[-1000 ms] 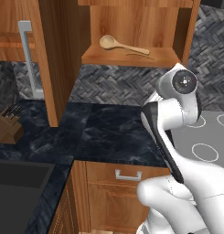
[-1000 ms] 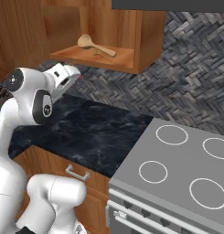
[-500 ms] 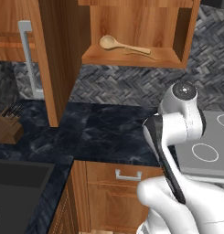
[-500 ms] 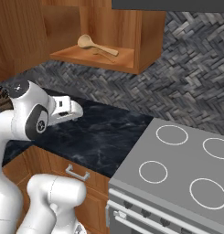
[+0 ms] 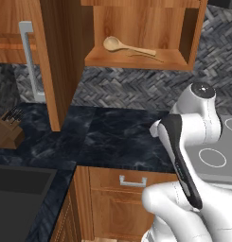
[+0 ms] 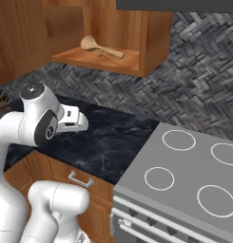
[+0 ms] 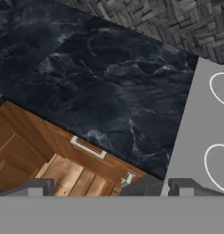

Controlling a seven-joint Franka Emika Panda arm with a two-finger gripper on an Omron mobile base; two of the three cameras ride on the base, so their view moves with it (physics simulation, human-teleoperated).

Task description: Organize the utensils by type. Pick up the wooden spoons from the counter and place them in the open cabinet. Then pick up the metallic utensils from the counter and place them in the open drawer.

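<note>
Two wooden spoons (image 5: 129,48) already lie on the shelf of the open cabinet (image 5: 136,59), the large one with its round bowl toward the cabinet's door side and the thinner one just beside its handle, so I judge the first half of my job done. Below the cabinet, the counter (image 5: 120,137) runs dark and marbled between a sink (image 5: 18,189) on one side and a grey stove (image 6: 184,175) on the other; a knife block (image 5: 6,130) stands on it near the sink. I cannot find the silver metal spoon anywhere on the counter from these angles, nor tell whether it is already stowed. Under the counter's edge a drawer (image 7: 88,148) with a horizontal silver handle looks closed in the hand view, so the open drawer must be elsewhere. My pincer (image 7: 109,186) hangs over the counter's front edge beside the stove, released wide and carrying nothing. What is left, as I judge it, is the metal spoon.
</note>
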